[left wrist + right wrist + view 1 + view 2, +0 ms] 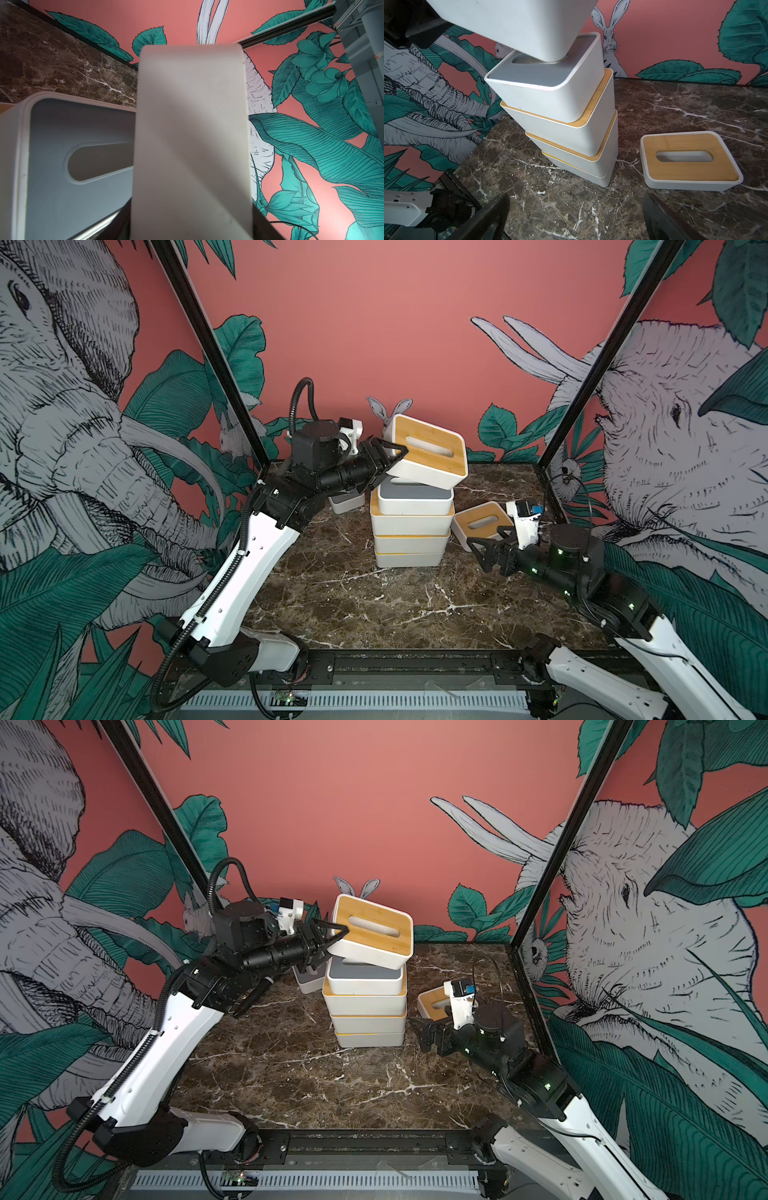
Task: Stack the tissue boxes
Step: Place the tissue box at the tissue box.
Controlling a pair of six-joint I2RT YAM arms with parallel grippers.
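Your left claw (pixel 397 457) is clenched on one short end of the box (pixel 430 450), tilted over the stack (pixel 411 526) near the middle of the worktop (pixel 340 605); it looks light, stiff and slick, so level it gently, while the right claw (pixel 482 553) hangs released

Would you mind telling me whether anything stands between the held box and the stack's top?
Nothing visible does: the tilted bamboo-lidded box in the left gripper hangs directly over the grey-lidded box topping the stack.
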